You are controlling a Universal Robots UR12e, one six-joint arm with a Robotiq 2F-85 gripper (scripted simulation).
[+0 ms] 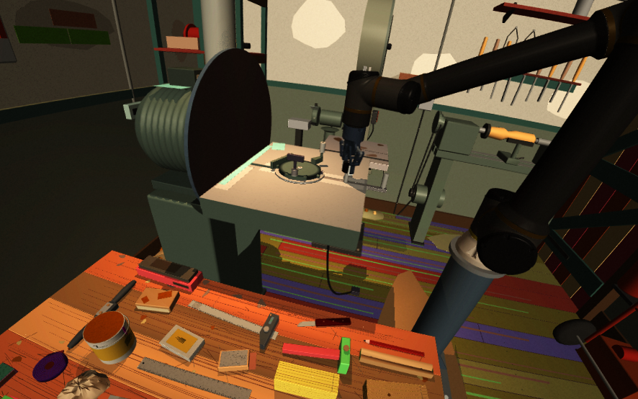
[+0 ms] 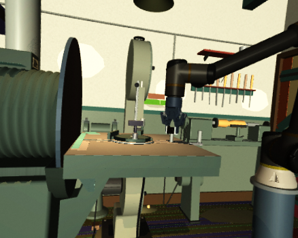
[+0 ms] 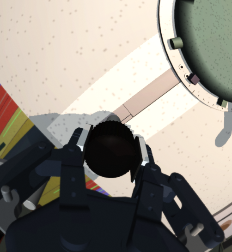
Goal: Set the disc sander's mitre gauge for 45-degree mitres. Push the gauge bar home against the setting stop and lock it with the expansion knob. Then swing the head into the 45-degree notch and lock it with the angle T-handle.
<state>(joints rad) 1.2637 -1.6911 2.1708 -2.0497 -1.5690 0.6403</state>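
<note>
On the sander table (image 1: pixel 287 196) the mitre gauge's round green head (image 1: pixel 298 169) (image 3: pixel 208 47) sits in front of the dark sanding disc (image 1: pixel 230 119), with its pale bar (image 3: pixel 150 94) running along the table slot toward the table's right edge. The black ribbed expansion knob (image 3: pixel 111 149) (image 2: pixel 171 130) at the bar's outer end is gripped by my closed gripper (image 3: pixel 112 152) (image 1: pixel 350 166), which points straight down. The angle T-handle (image 2: pixel 136 124) stands upright on the head. A small pin (image 3: pixel 176 42) and a purple pointer (image 3: pixel 194 78) sit at the head's scale rim.
Behind the table stand a bandsaw (image 2: pixel 139 78), a lathe (image 1: pixel 507 136) and a wall rack of chisels (image 1: pixel 525 74). A post (image 2: pixel 200 136) stands at the table's far right corner. The workbench (image 1: pixel 202 337) in front carries many loose tools.
</note>
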